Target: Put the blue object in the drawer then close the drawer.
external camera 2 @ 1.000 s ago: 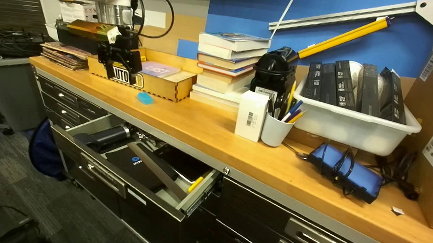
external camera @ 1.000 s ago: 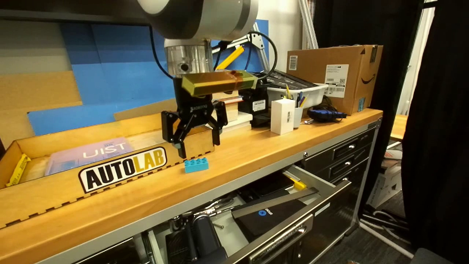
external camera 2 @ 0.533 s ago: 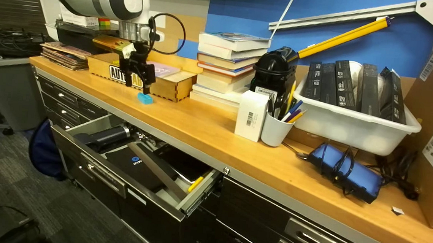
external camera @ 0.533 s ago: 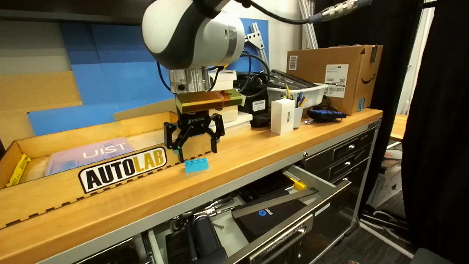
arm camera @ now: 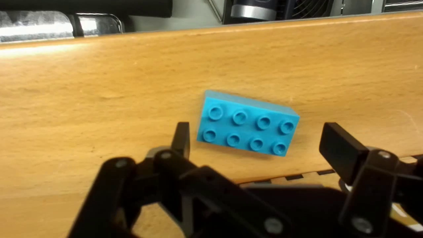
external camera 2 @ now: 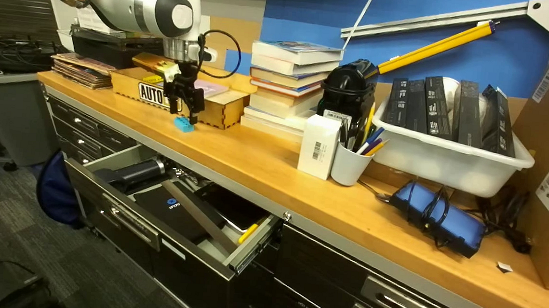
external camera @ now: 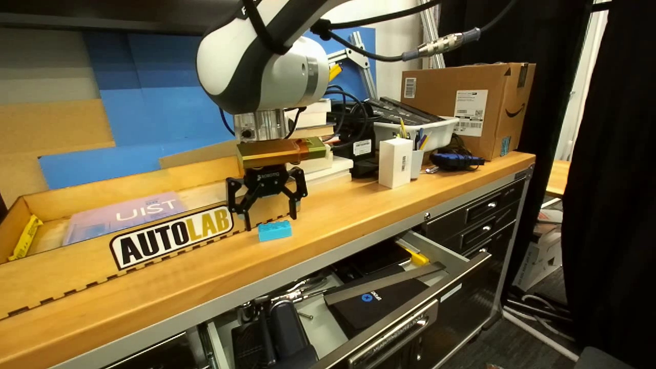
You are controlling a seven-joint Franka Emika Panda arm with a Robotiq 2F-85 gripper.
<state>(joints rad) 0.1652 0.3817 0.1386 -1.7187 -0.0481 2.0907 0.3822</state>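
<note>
block (arm camera: 246,127) on worktop (arm camera: 99,82), below gripper (arm camera: 257,138), maybe slightly toward drawer (external camera 2: 199,269); 2 fingers (arm camera: 342,150) spread wider than block, nothing held. block's long axis runs finger to finger, slightly slanted; descent probably wants small turn first.

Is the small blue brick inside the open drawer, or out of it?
Out: all three views show the blue brick lying on the wooden worktop.

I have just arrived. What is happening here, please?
A white robot arm holds its open black two-fingered gripper near a studded, light-blue plastic brick, which lies ungripped on the pale wooden worktop. Below it, the wide black metal drawer stands open. Putting the brick inside and closing the drawer remain undone.
</note>
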